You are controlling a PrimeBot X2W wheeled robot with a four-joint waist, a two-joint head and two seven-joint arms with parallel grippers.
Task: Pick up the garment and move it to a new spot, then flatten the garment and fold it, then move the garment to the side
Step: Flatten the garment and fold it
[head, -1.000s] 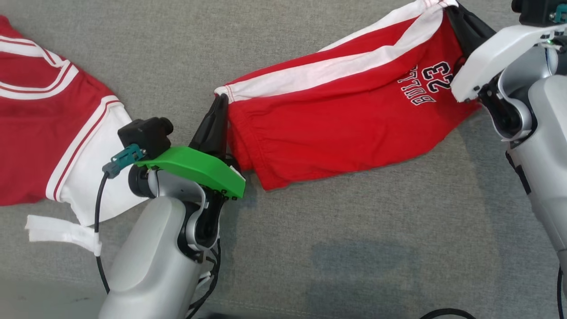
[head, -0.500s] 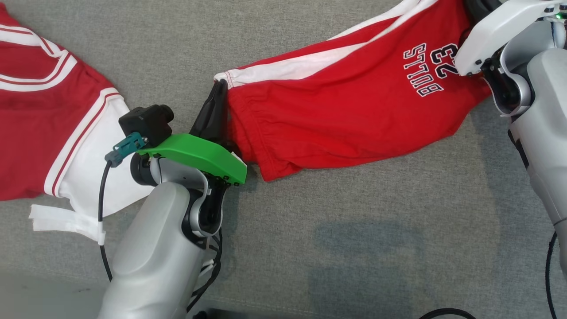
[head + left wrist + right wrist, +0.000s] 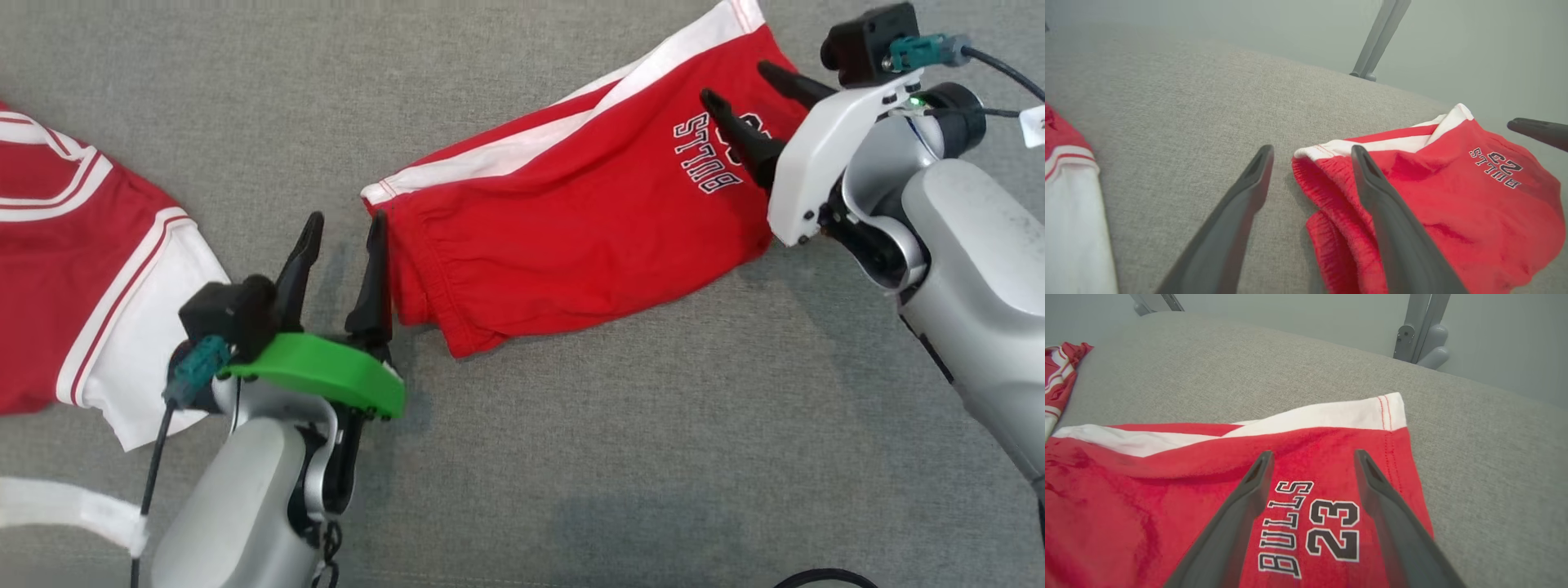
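Left fingers (image 3: 298, 265): spread apart, gripping nothing; inner one just beside the waistband end of the shorts (image 3: 571, 229), contact unclear.
Right fingers (image 3: 739, 135): likewise spread and empty, poised over the "BULLS 23" print near the leg hem; touching the cloth or not, cannot tell.
Shorts: lying slantwise on the grey desk (image 3: 653, 425), between the two pairs of fingers, white side stripe along the far edge, waistband gathered, near edge rolled under.
Neighbours: red-and-white jersey (image 3: 73, 269) close beside the left arm (image 3: 245, 490); white strip (image 3: 57, 506) below it.
Step, as judged: seemingly set down at its spot, flattening unfinished, one leg already folded over the other.
Risk one: pinching only the top layer at either end, so the layers part and the wrinkles deepen.
Risk two: uneven pull from the two ends, skewing the stripe and bunching the cloth on the rough cover.
Risk three: left arm or its cable (image 3: 151, 482) catching the jersey and dragging it along.
Risk four: pressing on the rolled edge, locking a crease into the fold.
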